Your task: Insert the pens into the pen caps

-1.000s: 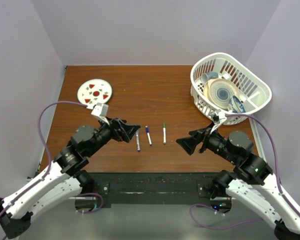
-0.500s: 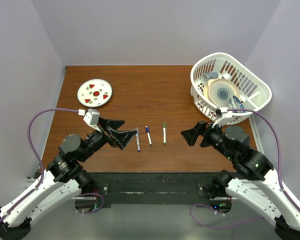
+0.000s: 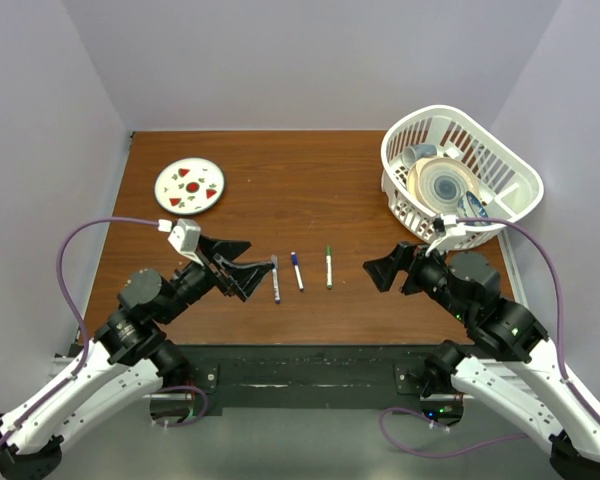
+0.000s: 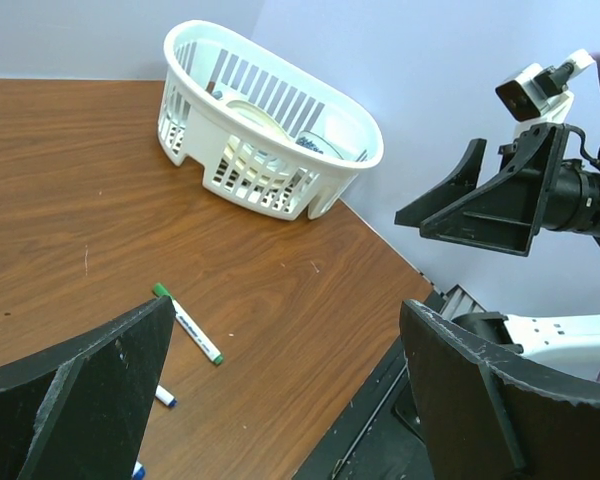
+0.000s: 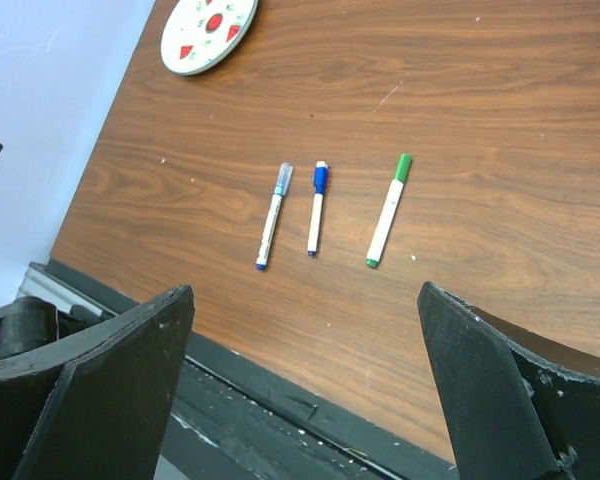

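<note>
Both arms high over brown wooden table point(image 3: 310, 170), grippers facing each other across the middle.

L gripper point(image 3: 255, 256): fingers spread wide, nothing between them. From top view its near fingertip sits just beside the leftmost pen; it's well above it, not touching.

R gripper point(image 3: 378, 270): also spread wide, nothing held, to the right of the pen row and apart from it.

Three thin white-barrelled pens point(image 5: 316, 208) lie in a row, roughly parallel, near-centre of the table betw. the grippers, not touching each other.

Pen caps point(image 5: 404, 167): green on rt pen, blue on mid, greyish on lt. Each appears seated on its pen's far end.

White slotted plastic basket point(image 3: 520, 180) w/ dishes at far right. Round white plate w/ red marks point(image 3: 190, 187) at far left.
</note>
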`<control>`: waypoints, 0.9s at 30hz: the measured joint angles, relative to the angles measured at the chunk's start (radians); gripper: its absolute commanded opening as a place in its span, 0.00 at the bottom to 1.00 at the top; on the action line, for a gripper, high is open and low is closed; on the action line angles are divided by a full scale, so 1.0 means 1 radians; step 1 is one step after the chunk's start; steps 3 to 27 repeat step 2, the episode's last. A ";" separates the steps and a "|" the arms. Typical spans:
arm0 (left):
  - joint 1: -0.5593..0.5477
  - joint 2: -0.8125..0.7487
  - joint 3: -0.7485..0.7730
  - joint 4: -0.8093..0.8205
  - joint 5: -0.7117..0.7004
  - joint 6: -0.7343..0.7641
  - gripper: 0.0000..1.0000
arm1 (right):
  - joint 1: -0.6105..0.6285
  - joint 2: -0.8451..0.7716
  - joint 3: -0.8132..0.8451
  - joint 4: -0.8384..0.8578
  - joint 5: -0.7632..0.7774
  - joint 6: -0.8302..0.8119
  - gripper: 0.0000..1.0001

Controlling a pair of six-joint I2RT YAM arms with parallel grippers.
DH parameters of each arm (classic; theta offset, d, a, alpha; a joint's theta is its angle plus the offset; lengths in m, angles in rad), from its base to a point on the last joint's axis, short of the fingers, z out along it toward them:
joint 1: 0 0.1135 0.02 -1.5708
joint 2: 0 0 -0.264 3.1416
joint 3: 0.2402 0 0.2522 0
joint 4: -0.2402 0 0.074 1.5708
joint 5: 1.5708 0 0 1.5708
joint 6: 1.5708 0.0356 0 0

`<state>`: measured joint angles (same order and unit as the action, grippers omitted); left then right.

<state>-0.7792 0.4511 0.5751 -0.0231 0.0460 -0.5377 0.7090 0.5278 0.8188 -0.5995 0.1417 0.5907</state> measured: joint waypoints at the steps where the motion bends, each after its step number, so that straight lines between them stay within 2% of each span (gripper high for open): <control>1: 0.000 0.000 0.000 0.000 0.002 0.000 1.00 | 0.000 0.000 0.000 0.000 0.000 0.001 0.99; 27: 0.000 0.000 0.000 0.000 0.003 0.000 1.00 | 0.000 0.000 0.000 0.000 0.000 0.002 0.99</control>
